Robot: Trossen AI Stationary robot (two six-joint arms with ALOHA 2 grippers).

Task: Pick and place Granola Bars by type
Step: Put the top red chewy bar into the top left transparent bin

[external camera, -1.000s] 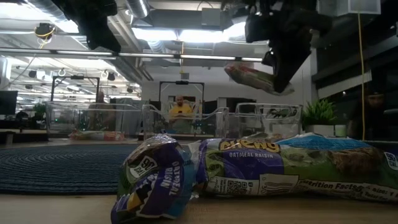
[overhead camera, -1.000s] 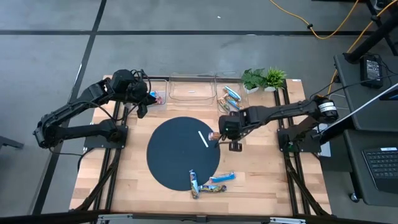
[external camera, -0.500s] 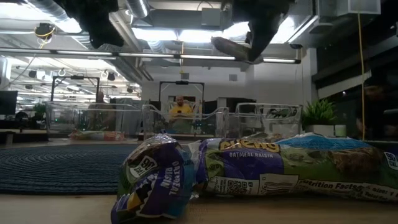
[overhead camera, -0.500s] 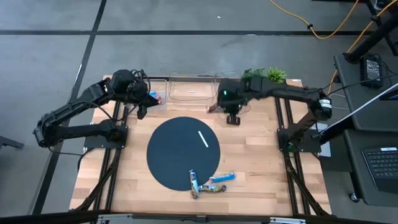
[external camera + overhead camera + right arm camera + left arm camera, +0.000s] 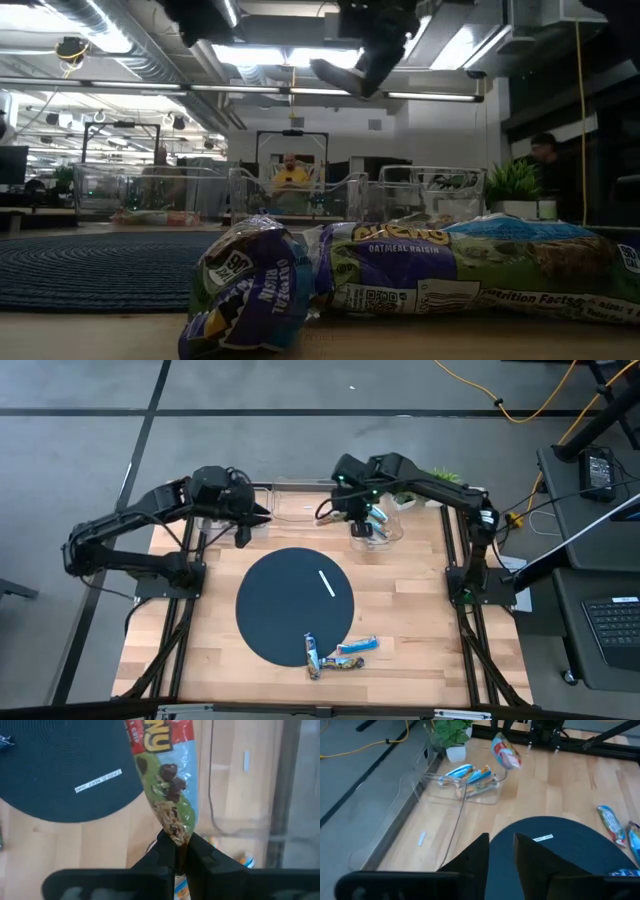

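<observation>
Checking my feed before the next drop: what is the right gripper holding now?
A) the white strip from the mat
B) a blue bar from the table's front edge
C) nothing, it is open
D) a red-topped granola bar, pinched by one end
D: in the right wrist view the right gripper is shut on one end of the red-topped bar, while the white strip lies on the mat.

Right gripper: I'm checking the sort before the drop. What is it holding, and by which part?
The right gripper pinches a red, blue and green chocolate chip granola bar by one crimped end of its wrapper; the rest sticks out free beyond the fingertips.
</observation>
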